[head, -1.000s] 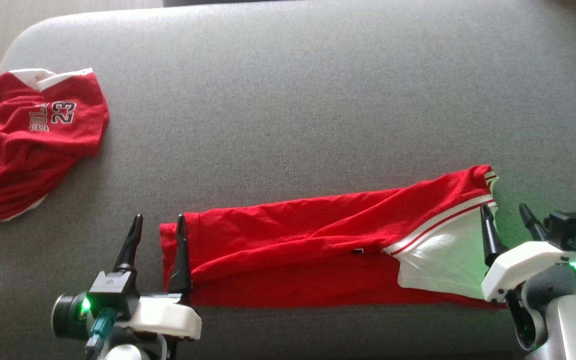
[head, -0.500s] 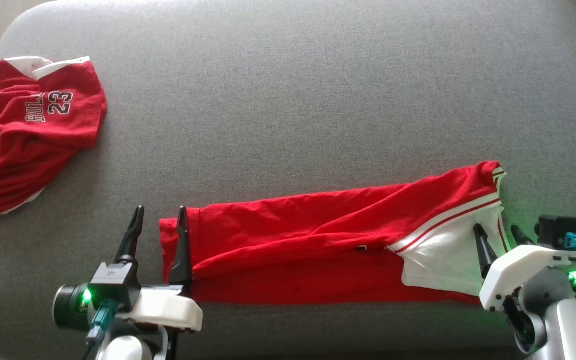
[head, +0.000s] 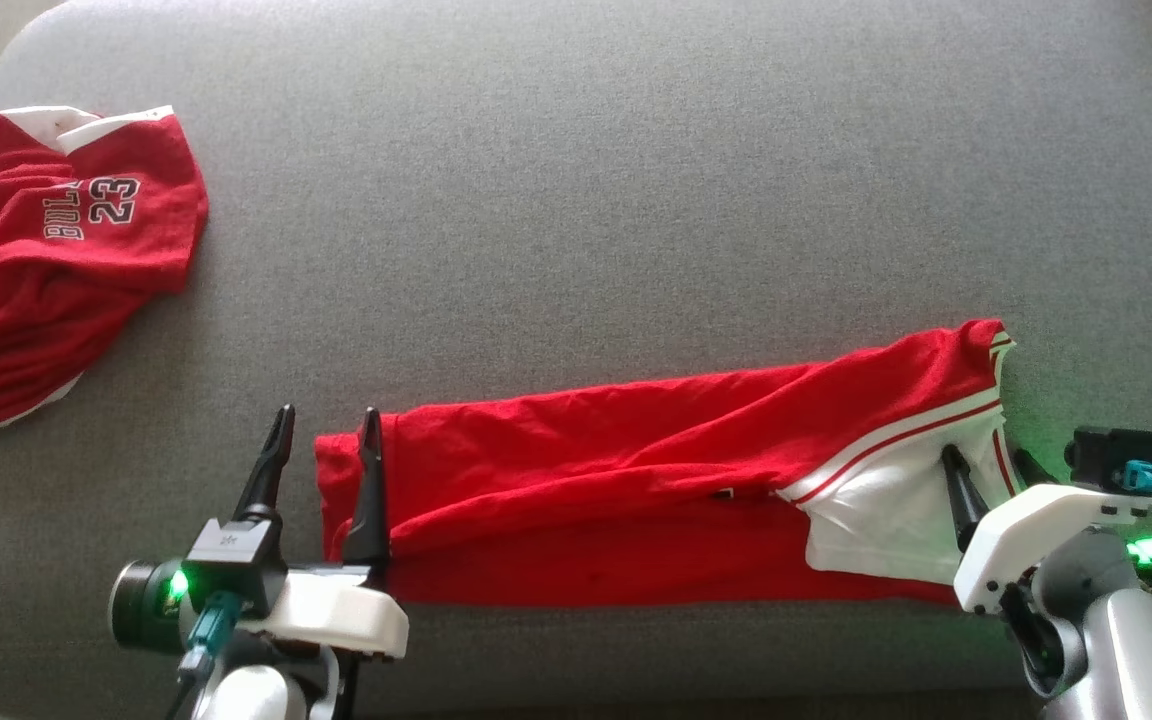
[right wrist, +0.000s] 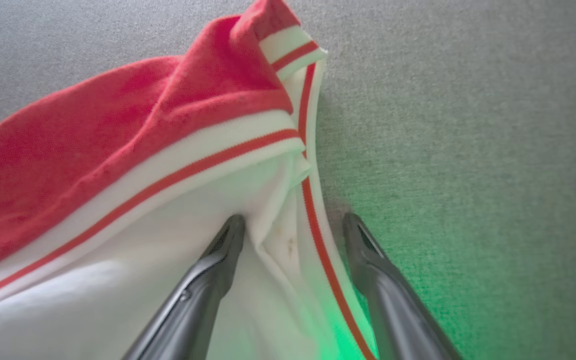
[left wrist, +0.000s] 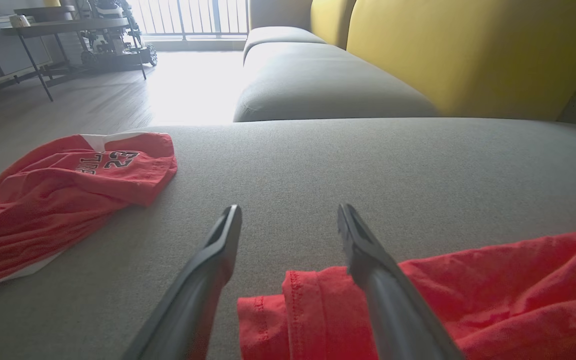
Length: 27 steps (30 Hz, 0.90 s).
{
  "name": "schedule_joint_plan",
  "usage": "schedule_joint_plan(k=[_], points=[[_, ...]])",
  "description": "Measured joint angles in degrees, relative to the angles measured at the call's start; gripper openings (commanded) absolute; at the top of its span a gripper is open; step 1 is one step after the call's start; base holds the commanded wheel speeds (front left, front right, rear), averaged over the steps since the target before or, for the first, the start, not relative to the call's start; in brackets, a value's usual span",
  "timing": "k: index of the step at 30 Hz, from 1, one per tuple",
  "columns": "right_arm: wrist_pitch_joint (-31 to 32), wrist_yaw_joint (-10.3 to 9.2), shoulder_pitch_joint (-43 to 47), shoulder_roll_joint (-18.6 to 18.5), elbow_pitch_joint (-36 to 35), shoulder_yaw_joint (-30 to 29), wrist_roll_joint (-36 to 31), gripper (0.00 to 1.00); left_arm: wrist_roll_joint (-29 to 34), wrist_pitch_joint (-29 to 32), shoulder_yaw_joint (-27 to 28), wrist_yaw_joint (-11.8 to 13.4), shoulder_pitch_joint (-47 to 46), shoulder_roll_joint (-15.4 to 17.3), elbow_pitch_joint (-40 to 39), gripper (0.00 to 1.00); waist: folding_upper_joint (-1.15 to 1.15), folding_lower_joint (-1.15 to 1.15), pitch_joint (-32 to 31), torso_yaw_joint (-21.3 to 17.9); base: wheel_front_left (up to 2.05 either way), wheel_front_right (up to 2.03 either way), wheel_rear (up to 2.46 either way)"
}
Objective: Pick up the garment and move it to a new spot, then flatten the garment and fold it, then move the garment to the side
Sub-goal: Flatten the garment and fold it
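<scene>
The red jersey [head: 636, 470] lies as a long folded strip on the grey sofa cushion [head: 586, 200], spanning 7 to 4 o'clock. The left pincer [head: 326, 412] and right pincer [head: 986, 455] stand released, each straddling one end's edge. A crumpled number 23 jersey [head: 46, 280] sits at 10 o'clock.

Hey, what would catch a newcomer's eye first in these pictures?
A long red garment lies along the near edge of the grey cushion, with the left gripper and right gripper at its ends, fingers spread. A crumpled red jersey numbered 23 sits far left.
</scene>
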Motion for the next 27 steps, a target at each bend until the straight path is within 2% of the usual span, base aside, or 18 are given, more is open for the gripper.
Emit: schedule_joint_plan(k=[3,4,5,8,19,27], points=[[-0.3,0.01,-0.3,0.0,0.5,0.2,0.0,1.0,0.1,0.0,0.0,-0.1,0.0,0.0,0.0,1.0,0.0,0.0,0.2,0.0,0.0,0.0,0.0],[-0.3,0.01,-0.4,0.0,0.6,0.2,0.0,0.93,0.1,0.0,0.0,-0.1,0.0,0.0,0.0,1.0,0.0,0.0,0.3,0.0,0.0,0.0,0.0],[-0.5,0.01,-0.6,0.0,0.6,0.2,0.0,0.62,0.1,0.0,0.0,-0.1,0.0,0.0,0.1,1.0,0.0,0.0,0.3,0.0,0.0,0.0,0.0],[-0.5,0.01,-1.2,0.0,1.0,0.4,0.8,0.0,0.2,0.0,0.0,-0.1,-0.1,0.0,0.1,1.0,0.0,0.0,0.5,0.0,0.0,0.0,0.0],[-0.8,0.01,-1.5,0.1,2.4,0.7,1.1,0.0,0.7,0.0,0.1,-0.3,-0.1,0.0,0.3,1.0,0.0,0.0,-1.1,-0.3,0.0,0.0,0.0],[0.1,0.02,-2.1,-0.1,2.3,-3.6,-0.7,0.0,0.7,0.0,0.0,-0.1,0.0,0.0,0.3,1.0,0.0,0.0,-2.3,-0.6,0.0,0.0,0.0]])
